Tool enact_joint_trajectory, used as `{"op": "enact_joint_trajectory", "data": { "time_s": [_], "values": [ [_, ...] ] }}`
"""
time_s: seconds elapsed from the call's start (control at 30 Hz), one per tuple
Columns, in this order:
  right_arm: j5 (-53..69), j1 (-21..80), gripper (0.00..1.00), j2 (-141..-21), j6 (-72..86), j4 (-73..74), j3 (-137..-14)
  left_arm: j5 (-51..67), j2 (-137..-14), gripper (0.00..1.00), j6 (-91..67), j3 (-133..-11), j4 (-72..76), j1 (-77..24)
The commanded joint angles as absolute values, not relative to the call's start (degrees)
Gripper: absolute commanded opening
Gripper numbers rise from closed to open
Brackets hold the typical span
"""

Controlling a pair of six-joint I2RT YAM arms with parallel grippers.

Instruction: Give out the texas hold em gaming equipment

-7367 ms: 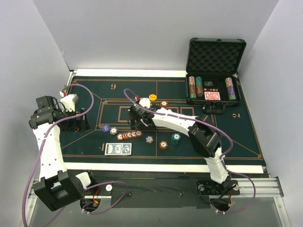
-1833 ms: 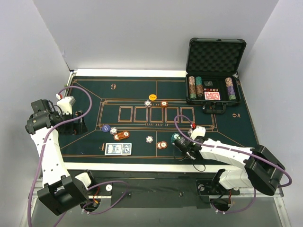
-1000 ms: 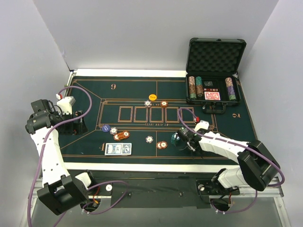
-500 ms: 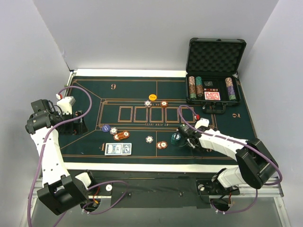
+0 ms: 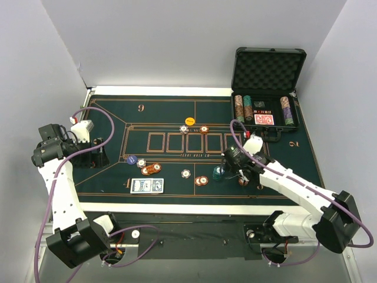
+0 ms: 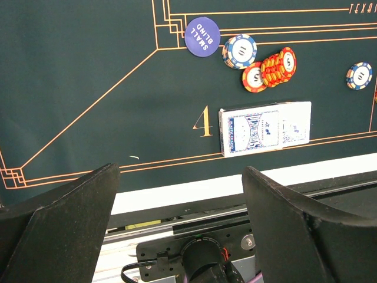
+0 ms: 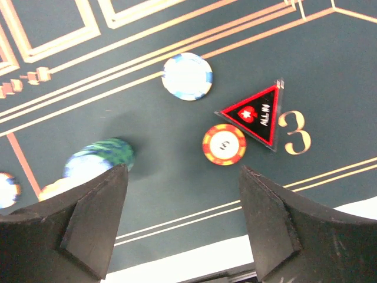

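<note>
Boxed blue-backed cards [image 5: 146,186] lie near the front left by the "4"; they also show in the left wrist view [image 6: 265,128]. A fanned stack of orange chips [image 5: 152,169] [image 6: 271,68] and a dark blue "small blind" chip [image 5: 132,159] [image 6: 202,36] lie beside them. My left gripper [image 5: 101,152] [image 6: 179,171] is open and empty at the mat's left side. My right gripper [image 5: 230,165] [image 7: 182,171] is open and empty above the mat. An orange chip [image 7: 224,144] [image 5: 243,181] lies flat beside a black triangular "all in" marker [image 7: 254,115] by the "3". A teal chip stack [image 5: 218,173] [image 7: 100,159] stands just to its left.
The open black case [image 5: 268,88] with chip rows and a red-backed deck stands at the back right. Single chips [image 5: 186,173] [image 5: 201,180] lie at the front middle, and others [image 5: 184,129] [image 5: 204,129] [image 5: 189,121] at the back middle. A white-blue chip [image 7: 187,76] lies beyond the marker.
My right arm swung from the middle of the mat to the front right. In the last half second the gripper drew back, and an orange chip now shows lying by the "3". The left arm barely moved.
</note>
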State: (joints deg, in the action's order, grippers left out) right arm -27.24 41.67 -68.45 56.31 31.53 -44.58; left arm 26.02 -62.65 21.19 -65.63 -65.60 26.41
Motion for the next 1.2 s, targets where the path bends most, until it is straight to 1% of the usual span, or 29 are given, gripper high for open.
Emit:
{"op": "enact_joint_trajectory", "data": {
  "time_s": [0.0, 0.1, 0.13, 0.4, 0.63, 0.9, 1.17],
  "values": [
    [-28.04, 44.2, 0.73, -68.02, 53.79, 36.3, -50.88, 28.04, -61.52, 0.96, 21.01, -67.06, -65.3, 26.81],
    [-26.89, 46.14, 0.79, -71.35, 52.74, 36.3, -54.66, 28.21, -61.44, 0.96, 20.92, -67.06, -65.3, 26.81],
    [-26.81, 47.01, 0.8, -72.24, 52.65, 36.3, -55.63, 28.21, -61.35, 0.96, 20.83, -67.06, -65.3, 26.81],
    [-24.26, 48.25, 0.8, -79.71, 52.29, 34.01, -56.6, 27.95, -61.26, 0.96, 20.83, -67.15, -65.3, 26.81],
    [-22.33, 48.34, 0.73, -83.05, 52.29, 31.12, -56.16, 28.04, -61.35, 0.96, 20.74, -67.59, -65.39, 26.89],
    [-21.53, 48.34, 0.69, -86.92, 51.94, 29.27, -56.34, 27.51, -61.17, 0.96, 20.92, -67.85, -65.57, 26.89],
    [-21.62, 47.9, 0.56, -88.15, 52.12, 27.86, -55.02, 27.16, -61.43, 0.96, 20.92, -68.29, -65.65, 26.89]
  ]
}}
